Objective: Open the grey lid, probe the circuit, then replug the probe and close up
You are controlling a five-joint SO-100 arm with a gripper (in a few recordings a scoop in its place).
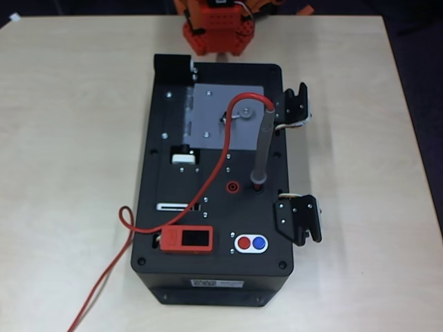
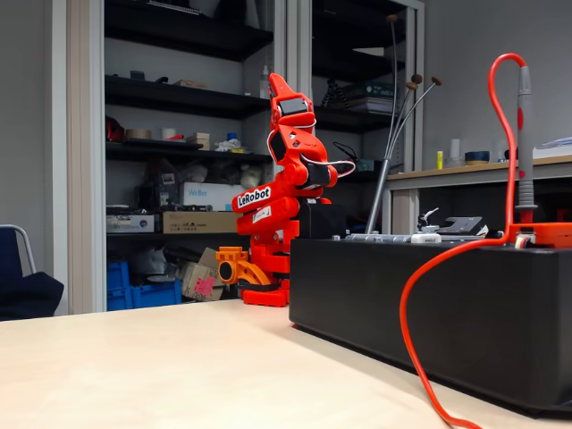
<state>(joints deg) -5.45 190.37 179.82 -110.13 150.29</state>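
The grey lid (image 1: 220,116) lies flat and closed on the far part of the black box's top (image 1: 173,207), so the circuit is hidden beneath it. The probe (image 1: 261,145) stands upright with its tip in a socket (image 1: 257,186) on the box, and it also shows at the right of the fixed view (image 2: 524,152). Its red cable (image 1: 208,181) arcs over the lid and trails off the box's left side. My gripper (image 2: 277,86) points upward on the folded red arm behind the box, well away from lid and probe, with its jaws together and nothing in them.
A red display module (image 1: 187,240) and a red and blue button pair (image 1: 250,243) sit near the box's front edge. A red socket (image 1: 233,185) lies beside the probe's. Two black latches (image 1: 299,220) stick out on the right side. The cable runs across the table (image 1: 104,277).
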